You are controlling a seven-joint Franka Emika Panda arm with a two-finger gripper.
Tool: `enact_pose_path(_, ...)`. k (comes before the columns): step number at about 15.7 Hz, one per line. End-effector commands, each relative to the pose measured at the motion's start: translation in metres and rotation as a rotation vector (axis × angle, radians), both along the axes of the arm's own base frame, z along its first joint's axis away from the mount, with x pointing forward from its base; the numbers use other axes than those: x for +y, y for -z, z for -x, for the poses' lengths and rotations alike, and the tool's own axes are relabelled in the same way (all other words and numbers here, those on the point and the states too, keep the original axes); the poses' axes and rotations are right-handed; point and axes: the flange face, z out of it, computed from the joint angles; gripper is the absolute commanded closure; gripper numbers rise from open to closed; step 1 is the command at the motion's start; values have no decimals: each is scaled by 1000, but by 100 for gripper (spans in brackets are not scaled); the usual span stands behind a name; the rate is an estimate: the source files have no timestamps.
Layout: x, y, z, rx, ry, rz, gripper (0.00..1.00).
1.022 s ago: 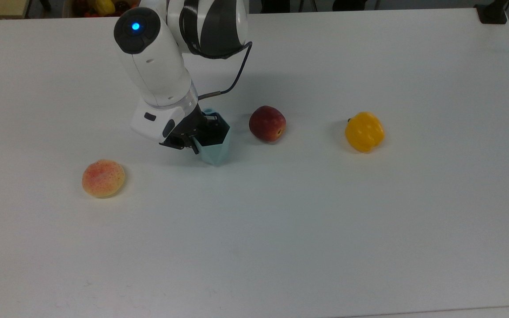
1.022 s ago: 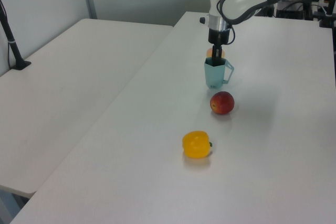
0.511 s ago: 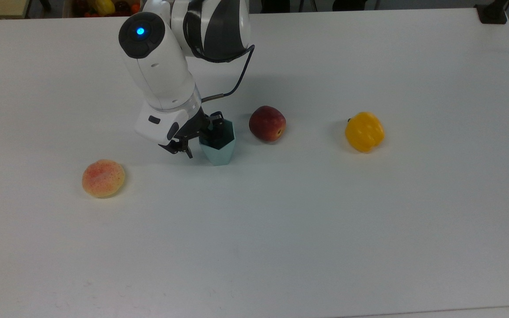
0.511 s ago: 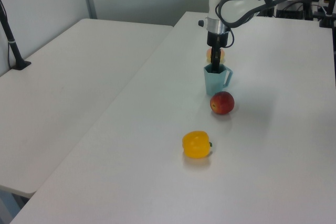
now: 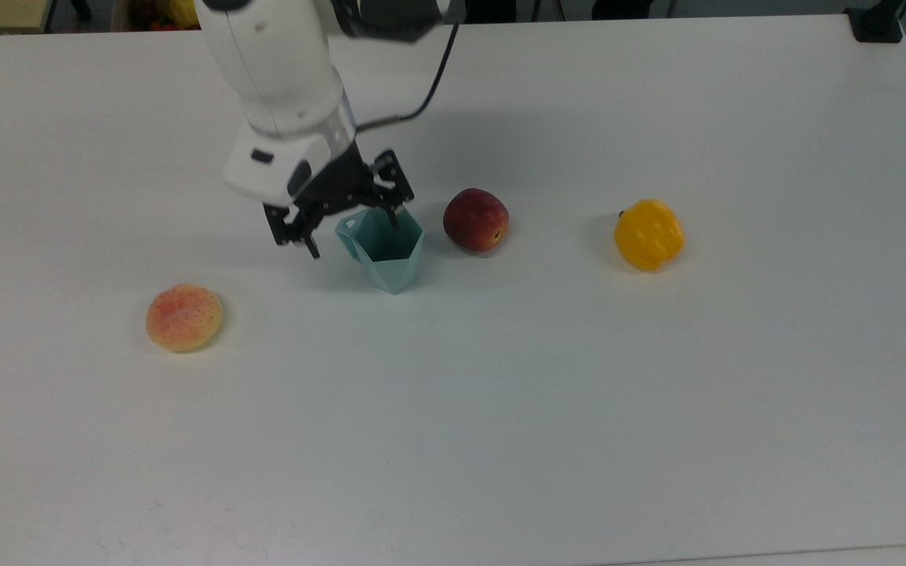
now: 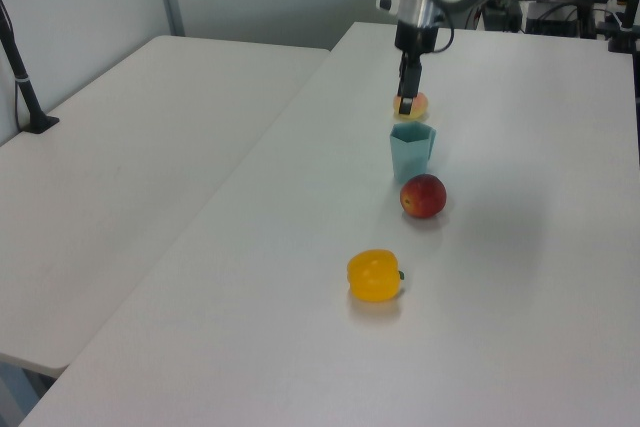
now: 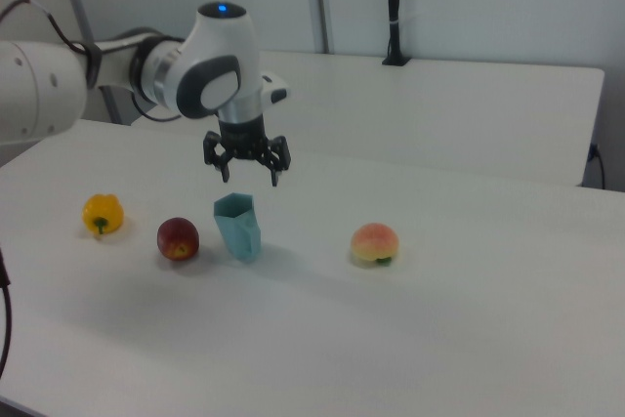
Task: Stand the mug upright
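Now, in the top view, the pale teal faceted mug [image 5: 384,251] stands upright on the white table [image 5: 657,393], the black two-finger gripper [image 5: 351,224] at its eleven o'clock, jaws apart and empty. Left view: gripper [image 6: 406,99] clear above mug [image 6: 411,151]. Right view: red apple [image 7: 178,238] at the mug's [image 7: 237,226] nine o'clock. Retreating straight upward should avoid clipping the rim.

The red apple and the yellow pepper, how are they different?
The round dark red apple lies right beside the pale teal faceted mug; the lumpy yellow bell pepper lies apart, farther to the top view's right. The apple looks smooth and a bit smaller, the pepper lobed. Both rest on the white table.
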Motion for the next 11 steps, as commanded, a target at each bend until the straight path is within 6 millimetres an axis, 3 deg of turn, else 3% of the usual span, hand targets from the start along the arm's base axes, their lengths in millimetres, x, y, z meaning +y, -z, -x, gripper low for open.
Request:
enact_pose_path(1, -14, -70, 35, 12, 68, -33, 0)
enact_pose_path(4, -17, -141, 76, 57, 318, -84, 0)
enact_pose_path(6, -20, -176, 104, 98, 446, -107, 0)
enact_pose_path(9, -28, -218, 141, 118, 523, -126, 0)
enact_pose_path(11, -24, -232, 161, 149, 525, -116, 0)
